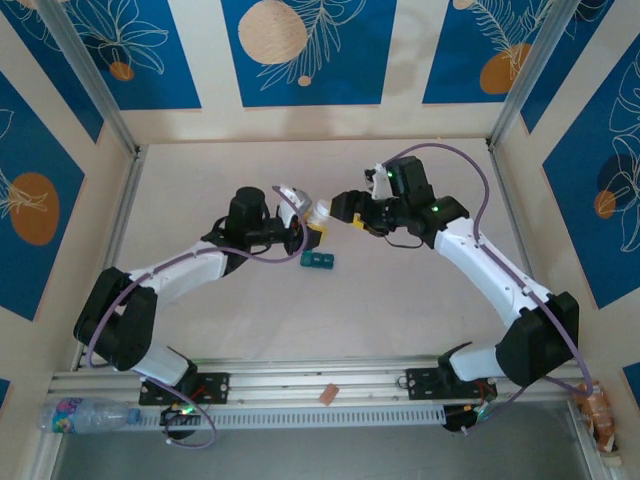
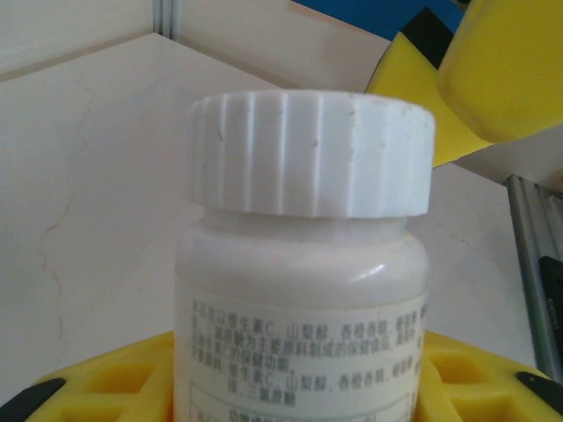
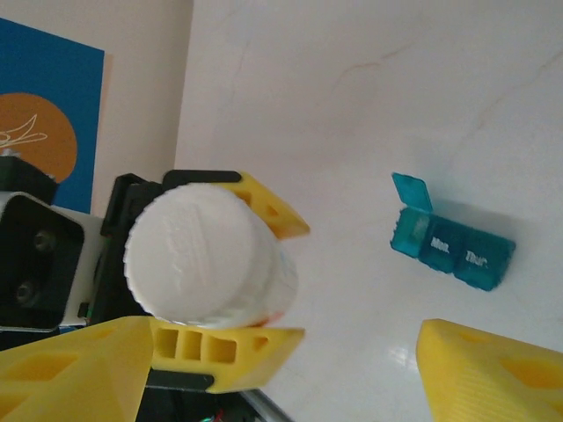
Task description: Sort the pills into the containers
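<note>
My left gripper (image 1: 308,215) (image 2: 295,374) is shut on a white bottle (image 2: 303,290), which it holds above the table. The bottle's ribbed white cap (image 2: 308,154) (image 3: 198,255) is on. My right gripper (image 1: 350,212) (image 3: 283,332) faces the cap end-on. It is open, with its yellow fingers (image 3: 488,374) spread wide and apart from the cap. The containers (image 1: 318,260) (image 3: 457,251), a teal strip of joined compartments, lie on the table below the bottle. The lid (image 3: 412,192) of one end compartment stands open. The pills are hidden.
Bare white tabletop (image 1: 400,300) surrounds the containers. Patterned blue and cream walls stand close at the back and sides. A plastic water bottle (image 1: 85,413) lies by the aluminium rail (image 1: 320,385) at the near left.
</note>
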